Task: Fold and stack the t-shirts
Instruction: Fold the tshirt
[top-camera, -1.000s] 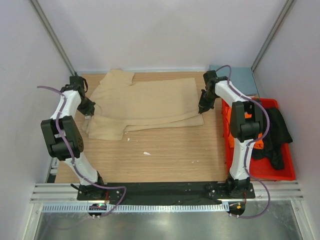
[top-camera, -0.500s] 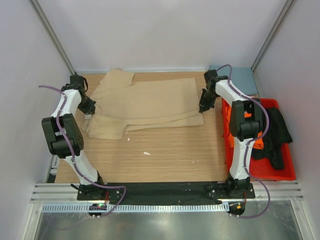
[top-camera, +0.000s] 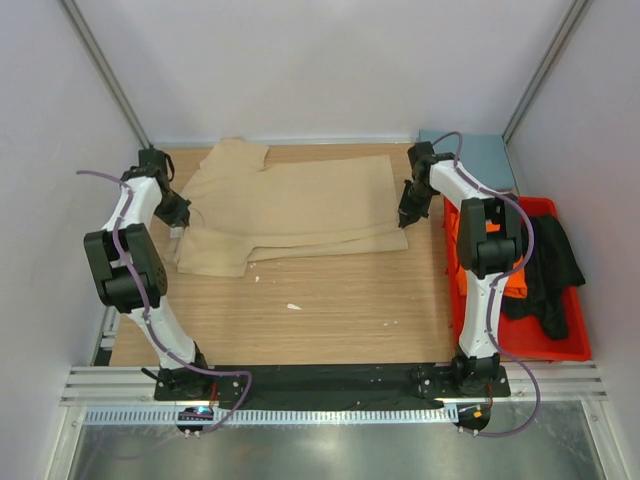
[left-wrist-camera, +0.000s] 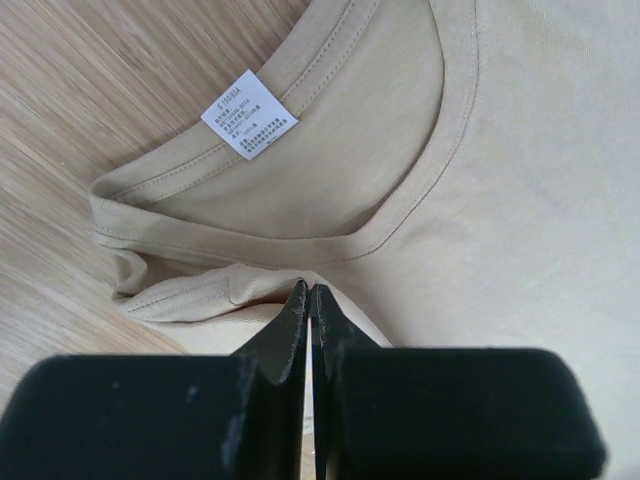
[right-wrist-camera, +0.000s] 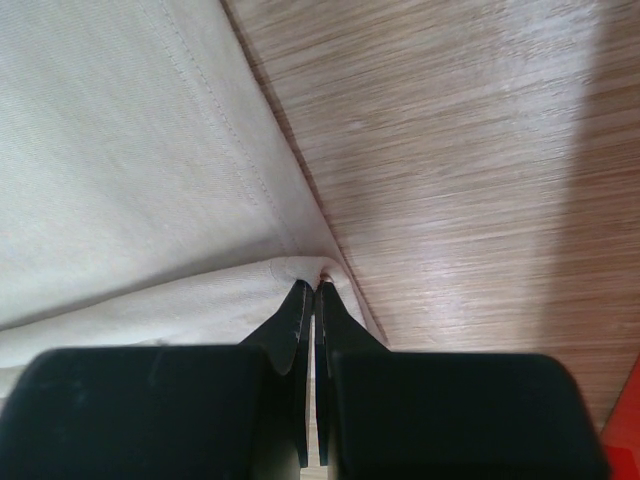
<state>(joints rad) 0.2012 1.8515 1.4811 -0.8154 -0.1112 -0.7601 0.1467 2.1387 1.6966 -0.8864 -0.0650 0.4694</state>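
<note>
The tan shirt (top-camera: 300, 205) is spread flat over the far half of the table (top-camera: 330, 310), with its collar to the left and its hem to the right. 1 sleeve is pointed toward the far edge and 1 toward the near left. A second layer of the same cloth is seen along its near edge.

The left gripper (top-camera: 178, 226) is lowered at the shirt's left edge. In the left wrist view its fingers (left-wrist-camera: 285, 335) are pressed almost together, with a fold of cloth just below the collar (left-wrist-camera: 300, 245) pinched at their tips. A white label (left-wrist-camera: 249, 114) is sewn inside the far side of the neck opening.

The right gripper (top-camera: 405, 218) is set at the shirt's near right corner. In the right wrist view its fingers (right-wrist-camera: 292, 320) are likewise closed to a thin slit, and the corner of the hem is caught between them, just above the bare wood.

A red bin (top-camera: 520, 352) is placed along the right side of the table. The black shirt (top-camera: 555, 270) is draped over its right wall, and the orange shirt (top-camera: 513, 284) is bunched beside it. The blue-grey shirt (top-camera: 480, 150) is laid flat at the far right corner. 1 small white scrap (top-camera: 293, 306) is seen on the wood near the middle.
</note>
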